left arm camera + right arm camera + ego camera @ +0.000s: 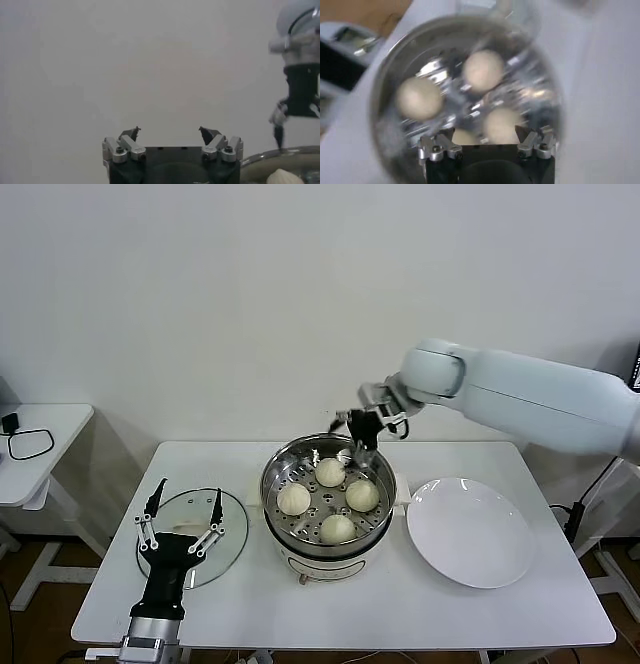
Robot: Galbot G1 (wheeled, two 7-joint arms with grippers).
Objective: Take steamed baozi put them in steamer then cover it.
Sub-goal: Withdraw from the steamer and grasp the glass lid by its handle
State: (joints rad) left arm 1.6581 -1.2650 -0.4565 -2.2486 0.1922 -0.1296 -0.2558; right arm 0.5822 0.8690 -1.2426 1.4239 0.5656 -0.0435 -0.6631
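At the centre of the head view the steamer (pixel 328 489) stands on the white table (pixel 340 609), and all four baozi (pixel 331 472) lie on its perforated tray, spaced apart from one another with bare tray between them and the steel wall. The right gripper (pixel 358 436) hangs over the far rim of the steamer, just above centre of the frame, its fingers spread and holding nothing; its tips point down toward the nearest bun without touching it. In the right wrist view the gripper (pixel 485 134) shows both fingers parted with the buns (pixel 483 70) below them inside the round pot (pixel 390 85). The cover (pixel 192 536) lies flat on the table at lower left, close beside the steamer but clear of its rim. The left gripper (pixel 181 514) stands over the cover at the lower left of the frame, fingers wide apart and empty, one tip near each side of the lid's middle; the left wrist view shows the same gripper (pixel 170 132) open against the bare wall. A white plate (pixel 470 532) sits at lower right, its edge just beside the steamer's base, with open tabletop in front of it.
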